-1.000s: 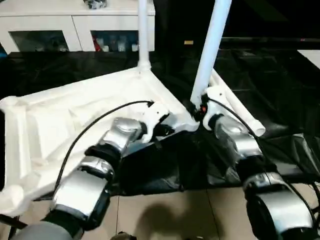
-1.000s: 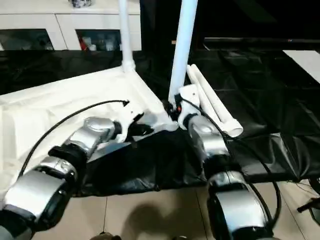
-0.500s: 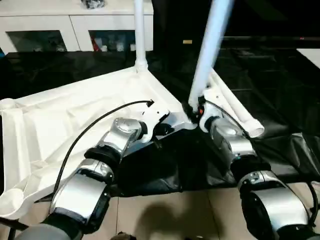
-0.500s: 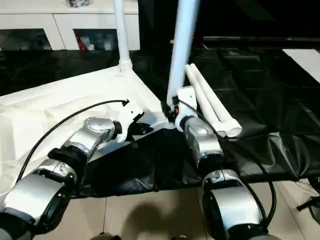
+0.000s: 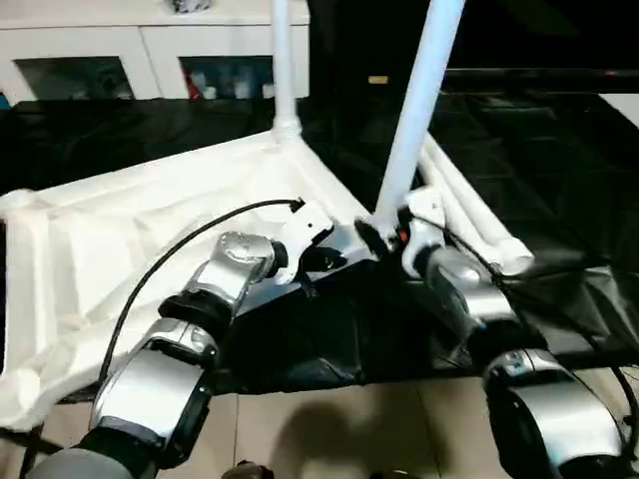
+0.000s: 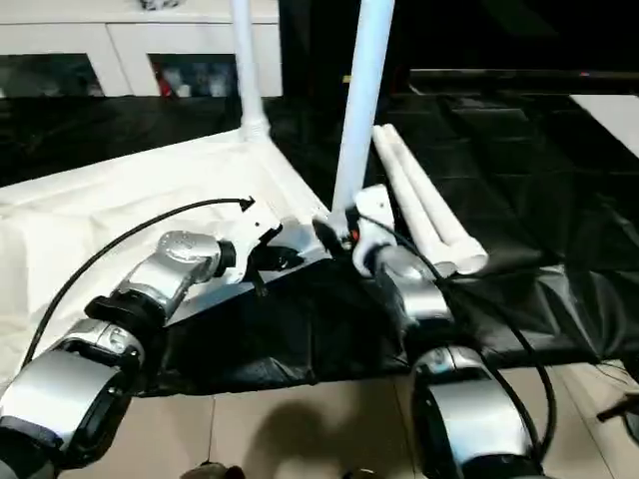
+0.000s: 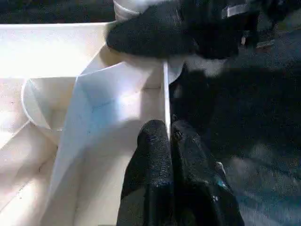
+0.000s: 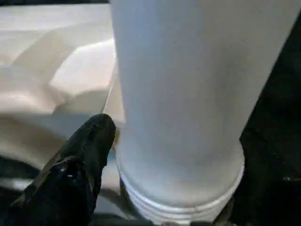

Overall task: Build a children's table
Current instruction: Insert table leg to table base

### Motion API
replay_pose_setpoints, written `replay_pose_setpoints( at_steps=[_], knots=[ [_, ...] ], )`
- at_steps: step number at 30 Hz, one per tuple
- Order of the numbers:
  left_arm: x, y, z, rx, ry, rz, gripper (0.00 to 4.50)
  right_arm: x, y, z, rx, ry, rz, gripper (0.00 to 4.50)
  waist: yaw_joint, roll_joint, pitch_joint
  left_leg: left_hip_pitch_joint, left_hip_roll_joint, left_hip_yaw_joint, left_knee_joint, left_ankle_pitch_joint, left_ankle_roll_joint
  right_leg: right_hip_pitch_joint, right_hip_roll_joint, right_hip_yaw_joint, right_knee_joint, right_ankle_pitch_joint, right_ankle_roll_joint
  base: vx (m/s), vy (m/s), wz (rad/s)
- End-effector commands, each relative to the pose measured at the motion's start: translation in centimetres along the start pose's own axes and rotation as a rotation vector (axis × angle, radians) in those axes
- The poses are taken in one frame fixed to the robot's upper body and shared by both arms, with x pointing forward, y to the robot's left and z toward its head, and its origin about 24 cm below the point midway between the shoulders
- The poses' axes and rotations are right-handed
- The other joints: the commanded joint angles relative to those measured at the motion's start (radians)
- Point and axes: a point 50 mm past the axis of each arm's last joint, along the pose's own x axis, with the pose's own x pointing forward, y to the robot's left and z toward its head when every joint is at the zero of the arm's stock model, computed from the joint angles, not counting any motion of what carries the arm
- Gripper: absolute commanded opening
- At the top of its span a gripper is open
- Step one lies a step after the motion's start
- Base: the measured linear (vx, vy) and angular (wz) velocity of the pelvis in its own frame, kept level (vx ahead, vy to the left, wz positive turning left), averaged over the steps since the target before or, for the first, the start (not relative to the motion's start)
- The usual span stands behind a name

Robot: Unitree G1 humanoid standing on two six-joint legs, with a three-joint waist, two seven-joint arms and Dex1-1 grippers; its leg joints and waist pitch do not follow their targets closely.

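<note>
The white table top [image 5: 120,230] lies upside down on a black sheet, ribbed underside up. One white leg [image 5: 284,60] stands in its far corner socket. A second leg [image 5: 417,110] stands tilted at the near right corner, and my right gripper [image 5: 384,235] is open at its base. In the right wrist view the leg [image 8: 188,94] is close, with one black finger [image 8: 80,160] beside it. My left gripper [image 7: 168,136] is shut on the top's thin rim [image 7: 165,94] just left of that corner. Two loose legs [image 5: 469,215] lie to the right.
A white glass-door cabinet [image 5: 150,50] stands at the back. The black sheet [image 5: 559,150] covers the work surface and hangs over its front edge. Tiled floor [image 5: 349,429] shows below. A black cable [image 5: 180,254] arcs over my left forearm.
My right gripper has opened at the base of the leg, so a black finger now shows on the leg's left. The left gripper keeps its hold on the rim.
</note>
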Motion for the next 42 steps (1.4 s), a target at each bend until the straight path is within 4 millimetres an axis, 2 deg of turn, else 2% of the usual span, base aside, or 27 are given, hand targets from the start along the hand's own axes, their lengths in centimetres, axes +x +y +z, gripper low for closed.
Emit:
replay_pose_setpoints(
  at_steps=[1,2,4,7,8,9,11,13,14,17,21,22,23,25,29,33,35,37,38,39,40,41,42],
  knots=[
    [0.0,-0.5,1.9,0.083,-0.108,-0.077,0.0,-0.2,0.6,0.0,-0.039,0.006,0.104,3.68,0.008,-0.002,-0.076,0.02,0.065,-0.026,-0.063,-0.189,0.082,0.055,-0.071,0.045,-0.056,-0.076,-0.279,0.0,0.0,0.0],
    [-0.2,-0.6,1.8,0.102,-0.107,-0.104,0.0,-0.4,0.5,-0.1,-0.053,0.011,0.132,3.68,0.011,0.001,-0.075,0.019,0.066,-0.026,-0.061,-0.178,0.095,0.056,-0.071,0.043,-0.052,-0.058,-0.287,0.0,0.0,0.0],
    [-0.4,-0.7,1.6,0.121,-0.105,-0.139,0.0,-0.8,0.3,-0.2,-0.072,0.019,0.178,3.68,0.017,0.001,-0.076,0.021,0.067,-0.025,-0.06,-0.183,0.102,0.055,-0.071,0.043,-0.052,-0.066,-0.29,0.0,0.0,0.0],
    [-0.8,-0.7,1.4,0.133,-0.102,-0.183,0.0,-1.6,0.1,-0.3,-0.098,0.029,0.258,3.68,0.027,0.004,-0.072,0.023,0.069,-0.025,-0.062,-0.21,0.086,0.052,-0.072,0.044,-0.056,-0.124,-0.284,0.0,0.0,0.0],
    [-1.1,-0.8,1.3,0.143,-0.109,-0.233,0.0,-2.4,-0.1,-0.2,-0.11,0.028,0.34,3.68,0.03,0.006,-0.071,0.026,0.069,-0.024,-0.063,-0.224,0.081,0.051,-0.072,0.045,-0.061,-0.142,-0.277,0.0,0.0,0.0],
    [-1.3,-0.9,1.3,0.15,-0.111,-0.259,0.0,-2.8,-0.1,-0.1,-0.113,0.027,0.381,3.68,0.034,0.003,-0.072,0.026,0.07,-0.024,-0.061,-0.22,0.085,0.053,-0.072,0.046,-0.058,-0.128,-0.279,0.0,0.0,0.0],
    [-1.5,-1.0,1.2,0.156,-0.106,-0.291,0.0,-3.3,-0.1,0.0,-0.118,0.029,0.43,3.68,0.039,0.003,-0.073,0.024,0.071,-0.025,-0.061,-0.207,0.096,0.054,-0.073,0.046,-0.055,-0.111,-0.28,0.0,0.0,0.0],
    [-1.7,-1.1,0.9,0.169,-0.092,-0.323,0.0,-3.9,0.0,-0.1,-0.13,0.048,0.492,3.68,0.041,0.007,-0.073,0.024,0.072,-0.026,-0.061,-0.204,0.094,0.052,-0.074,0.045,-0.056,-0.119,-0.281,0.0,0.0,0.0],
    [-1.8,-1.1,0.8,0.175,-0.085,-0.34,0.0,-4.2,0.0,-0.3,-0.137,0.062,0.522,3.68,0.044,0.005,-0.073,0.025,0.071,-0.026,-0.06,-0.21,0.094,0.052,-0.073,0.045,-0.057,-0.122,-0.279,0.0,0.0,0.0],
    [-1.9,-1.3,0.5,0.184,-0.068,-0.374,0.0,-4.8,0.1,-0.5,-0.145,0.09,0.575,3.68,0.048,0.008,-0.074,0.026,0.072,-0.026,-0.06,-0.212,0.086,0.05,-0.075,0.045,-0.056,-0.121,-0.284,0.0,0.0,0.0],
    [-2.0,-1.7,0.1,0.204,-0.044,-0.431,0.0,-5.8,0.4,-0.9,-0.146,0.126,0.659,3.31,0.053,0.009,-0.075,0.025,0.072,-0.028,-0.06,-0.205,0.088,0.053,-0.074,0.045,-0.055,-0.107,-0.281,0.0,0.0,0.0],
    [-2.0,-1.7,0.0,0.206,-0.038,-0.443,0.0,-6.1,0.5,-1.0,-0.148,0.141,0.682,3.24,0.053,0.011,-0.075,0.025,0.073,-0.028,-0.06,-0.207,0.086,0.052,-0.074,0.045,-0.054,-0.106,-0.283,0.0,0.0,0.0],
    [-2.1,-1.7,-0.1,0.207,-0.035,-0.446,0.0,-6.2,0.5,-1.1,-0.149,0.148,0.69,3.24,0.055,0.009,-0.075,0.026,0.073,-0.028,-0.06,-0.211,0.085,0.052,-0.074,0.044,-0.055,-0.11,-0.281,0.0,0.0,0.0],
    [-2.1,-1.7,-0.2,0.211,-0.024,-0.446,0.0,-6.4,0.6,-1.2,-0.144,0.159,0.701,3.02,0.054,0.011,-0.074,0.025,0.072,-0.029,-0.061,-0.219,0.076,0.053,-0.076,0.044,-0.056,-0.127,-0.281,0.0,0.0,0.0],
    [-2.1,-1.6,-0.2,0.211,-0.022,-0.444,0.0,-6.5,0.7,-1.3,-0.14,0.166,0.708,2.9,0.055,0.01,-0.075,0.027,0.072,-0.029,-0.061,-0.223,0.065,0.052,-0.076,0.044,-0.057,-0.137,-0.279,0.0,0.0,0.0],
    [-1.9,-1.5,-0.2,0.192,-0.043,-0.414,0.0,-6.5,1.2,-1.7,-0.105,0.163,0.7,2.81,0.057,0.008,-0.077,0.025,0.071,-0.029,-0.058,-0.201,0.077,0.054,-0.075,0.044,-0.053,-0.102,-0.282,0.0,0.0,0.0],
    [-1.6,-1.3,0.0,0.176,-0.058,-0.365,0.0,-6.2,1.3,-1.9,-0.078,0.142,0.647,2.81,0.058,0.01,-0.075,0.026,0.071,-0.029,-0.059,-0.208,0.076,0.052,-0.076,0.044,-0.056,-0.123,-0.278,0.0,0.0,0.0],
    [-1.1,-0.9,0.3,0.147,-0.061,-0.254,0.0,-5.2,1.1,-2.1,-0.063,0.112,0.497,2.8,0.053,0.009,-0.069,0.028,0.071,-0.03,-0.065,-0.256,0.043,0.046,-0.077,0.045,-0.064,-0.214,-0.261,0.0,0.0,0.0],
    [-1.0,-0.8,0.3,0.145,-0.061,-0.247,0.0,-5.1,1.0,-2.2,-0.061,0.111,0.485,2.8,0.053,0.009,-0.069,0.028,0.071,-0.03,-0.065,-0.256,0.043,0.046,-0.077,0.045,-0.064,-0.214,-0.261,0.0,0.0,0.0],
    [-0.6,-0.5,0.5,0.119,-0.056,-0.17,0.0,-4.4,0.9,-2.3,-0.038,0.105,0.378,2.8,0.046,0.009,-0.066,0.034,0.069,-0.034,-0.069,-0.306,0.007,0.046,-0.081,0.045,-0.074,-0.307,-0.239,0.0,0.0,0.0],
    [-0.6,-0.5,0.5,0.119,-0.056,-0.17,0.0,-4.4,0.9,-2.3,-0.038,0.105,0.378,2.79,0.043,0.01,-0.066,0.036,0.069,-0.035,-0.07,-0.316,-0.001,0.044,-0.081,0.045,-0.076,-0.328,-0.233,0.0,0.0,0.0],
    [0.0,-0.3,0.9,0.086,-0.064,-0.098,0.0,-3.5,0.9,-2.4,-0.008,0.097,0.268,2.79,0.036,0.008,-0.066,0.034,0.068,-0.038,-0.072,-0.319,-0.01,0.047,-0.081,0.046,-0.078,-0.345,-0.222,0.0,0.0,0.0],
    [0.4,-0.2,1.1,0.067,-0.065,-0.057,0.0,-2.8,0.9,-2.4,0.015,0.092,0.195,2.79,0.029,0.011,-0.066,0.037,0.067,-0.039,-0.073,-0.329,-0.022,0.042,-0.079,0.046,-0.077,-0.347,-0.222,0.0,0.0,0.0]
  ],
)
